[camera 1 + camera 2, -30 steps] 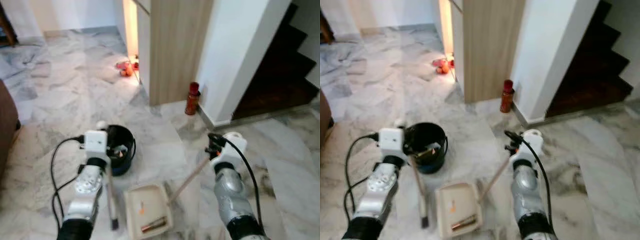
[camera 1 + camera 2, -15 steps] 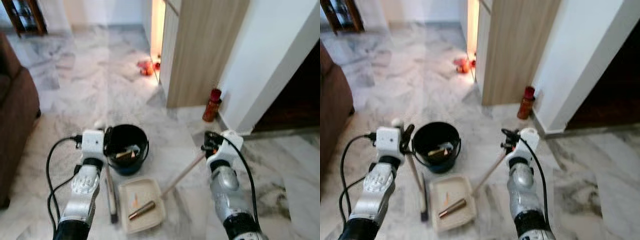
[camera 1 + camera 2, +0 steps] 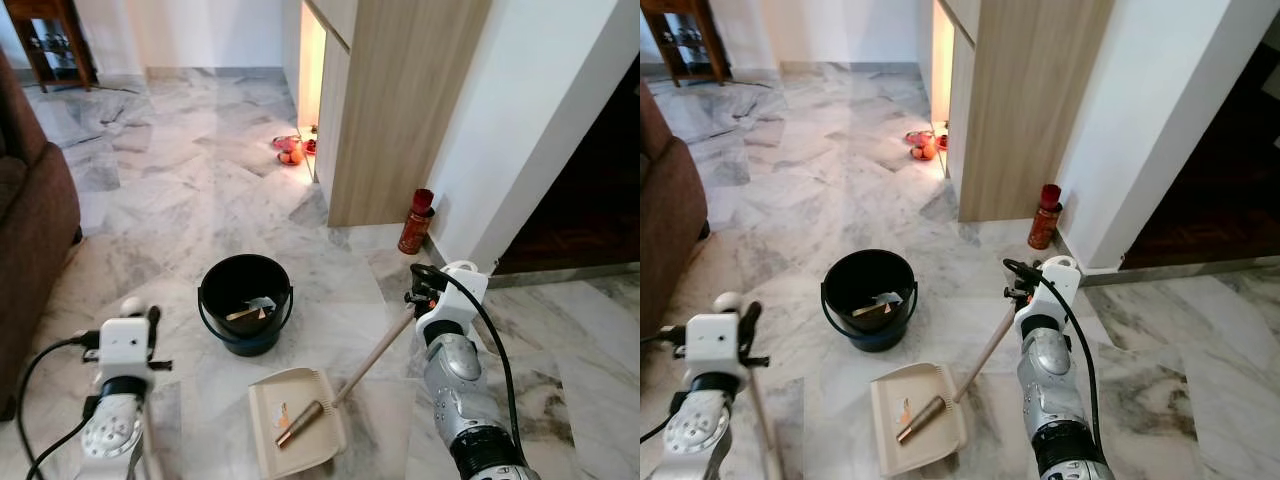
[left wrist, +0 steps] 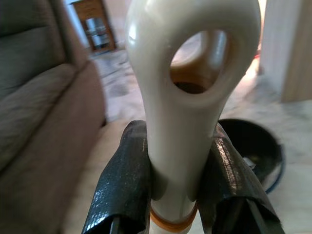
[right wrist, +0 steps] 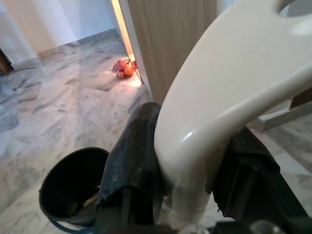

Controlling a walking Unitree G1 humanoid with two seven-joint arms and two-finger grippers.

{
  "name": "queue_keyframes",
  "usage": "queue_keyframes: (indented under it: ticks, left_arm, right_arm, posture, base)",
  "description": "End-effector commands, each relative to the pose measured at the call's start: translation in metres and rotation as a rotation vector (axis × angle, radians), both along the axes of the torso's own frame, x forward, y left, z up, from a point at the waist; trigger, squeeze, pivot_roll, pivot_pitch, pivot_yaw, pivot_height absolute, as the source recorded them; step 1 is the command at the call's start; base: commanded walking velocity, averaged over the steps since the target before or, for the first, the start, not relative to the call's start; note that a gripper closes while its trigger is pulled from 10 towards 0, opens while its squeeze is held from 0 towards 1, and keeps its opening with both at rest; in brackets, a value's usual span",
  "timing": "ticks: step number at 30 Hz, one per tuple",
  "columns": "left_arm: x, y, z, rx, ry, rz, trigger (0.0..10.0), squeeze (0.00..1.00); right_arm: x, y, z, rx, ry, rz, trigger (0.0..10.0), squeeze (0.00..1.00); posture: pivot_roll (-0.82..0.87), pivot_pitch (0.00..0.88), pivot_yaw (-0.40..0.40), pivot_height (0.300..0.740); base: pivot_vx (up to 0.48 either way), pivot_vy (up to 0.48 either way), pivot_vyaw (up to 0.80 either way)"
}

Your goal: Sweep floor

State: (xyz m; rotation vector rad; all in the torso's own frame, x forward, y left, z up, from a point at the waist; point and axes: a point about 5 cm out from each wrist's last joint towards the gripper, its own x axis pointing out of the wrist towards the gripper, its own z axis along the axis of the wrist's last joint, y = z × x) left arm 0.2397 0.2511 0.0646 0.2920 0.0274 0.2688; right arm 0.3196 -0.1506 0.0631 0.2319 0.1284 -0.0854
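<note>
Two grippers each clamp a cream handle. Left gripper (image 4: 178, 195): jaws closed on the looped end of the brush handle (image 4: 192, 97), low at the robot's left, near a brown sofa (image 3: 30, 230). Right gripper (image 5: 190, 180): jaws closed on the dustpan handle (image 3: 375, 350), which slopes down to the dustpan (image 3: 295, 425) on the marble floor (image 3: 180, 200); a brown cylinder (image 3: 297, 424) lies in the pan. Black bucket (image 3: 245, 300) holding scraps stands just beyond the pan. Red bottle (image 3: 416, 221) stands by the wall.
</note>
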Motion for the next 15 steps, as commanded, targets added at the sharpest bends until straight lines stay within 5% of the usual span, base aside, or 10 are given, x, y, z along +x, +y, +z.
queue_keyframes:
  ticks: [1, 15]
  left_arm:
    - [0.0, 0.002, 0.011, 0.05, -0.055, 0.015, 10.0, 0.0]
    - [-0.017, 0.014, -0.007, 0.076, 0.003, 0.098, 10.0, 0.0]
  right_arm:
    - [0.007, 0.0, 0.012, 0.041, -0.035, -0.012, 10.0, 0.0]
    - [0.017, -0.001, 0.036, 0.183, -0.103, -0.037, 10.0, 0.0]
  posture:
    - [0.11, 0.0, -0.064, 0.74]
    - [0.11, 0.0, -0.055, 0.74]
  base:
    - [0.0, 0.0, 0.0]
    - [0.0, 0.0, 0.0]
